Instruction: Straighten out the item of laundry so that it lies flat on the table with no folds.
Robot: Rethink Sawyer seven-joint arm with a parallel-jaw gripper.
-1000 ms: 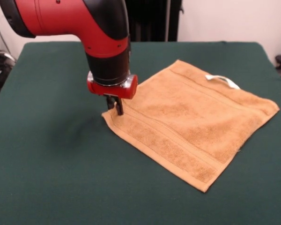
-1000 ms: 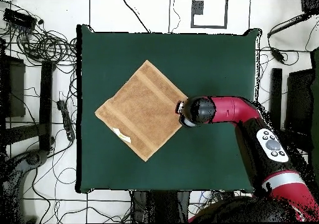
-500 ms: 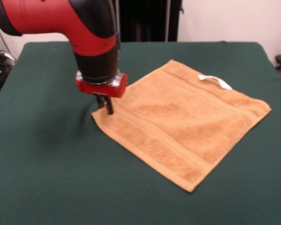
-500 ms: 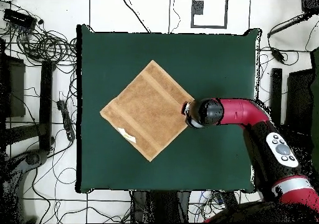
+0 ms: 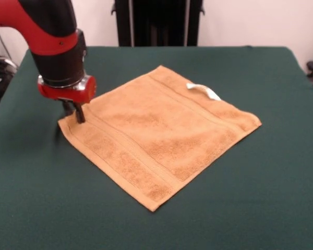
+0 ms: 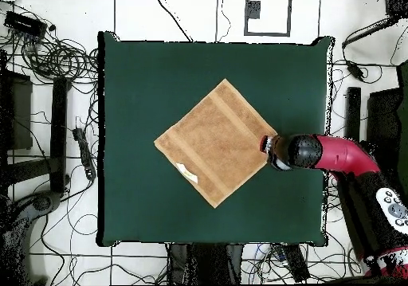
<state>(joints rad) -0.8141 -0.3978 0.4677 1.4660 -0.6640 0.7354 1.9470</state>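
Claw [image 5: 77,115] pinching towel [image 5: 156,135] corner, towel dragged sideways across table [image 5: 240,208]

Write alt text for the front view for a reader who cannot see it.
A golden-orange terry towel lies spread flat, turned like a diamond, on a dark green table. A red and black robot arm's gripper comes down onto the towel's left corner. A small white label sits near the towel's far edge.

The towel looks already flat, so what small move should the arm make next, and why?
Probably release the corner and lift away. The square golden-orange terry towel lies spread on the dark green felt table with no visible folds, and the hand is down at its corner.
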